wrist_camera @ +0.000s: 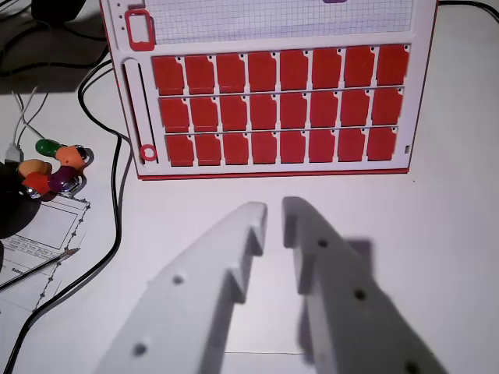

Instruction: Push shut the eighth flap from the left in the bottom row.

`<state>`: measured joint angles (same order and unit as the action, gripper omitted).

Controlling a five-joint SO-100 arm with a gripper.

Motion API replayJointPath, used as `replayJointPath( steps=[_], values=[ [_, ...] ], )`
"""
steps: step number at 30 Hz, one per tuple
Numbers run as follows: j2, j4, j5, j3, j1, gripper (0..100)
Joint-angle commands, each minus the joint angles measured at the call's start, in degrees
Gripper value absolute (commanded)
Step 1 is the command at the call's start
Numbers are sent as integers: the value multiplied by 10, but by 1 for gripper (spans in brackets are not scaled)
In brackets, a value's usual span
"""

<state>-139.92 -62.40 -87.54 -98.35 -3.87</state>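
Note:
A white board (421, 93) with a red edge lies at the top of the wrist view, holding three rows of red flaps. The bottom row (277, 147) runs across the board's near edge, and its eighth flap from the left (382, 144) is at the row's right end. From here that flap looks much like its neighbours. My gripper (274, 209) fills the lower middle with two white fingers (234, 249), a narrow gap between the tips and nothing in it. It hovers short of the board, roughly in line with the row's middle flaps.
Black cables (117, 195) curve along the board's left side. A cluster of coloured pieces (54, 167) and a white cable lie at the far left, above a printed sheet (39, 234) with a pen. A red ring (148, 153) sits in the board's left slot.

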Motion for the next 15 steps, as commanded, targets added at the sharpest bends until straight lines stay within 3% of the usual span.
replayJointPath(
  steps=[1, 15],
  values=[
    [-18, 16, 4, 8, 2, 2],
    [-18, 21, 7, 7, 3, 2]
  ],
)
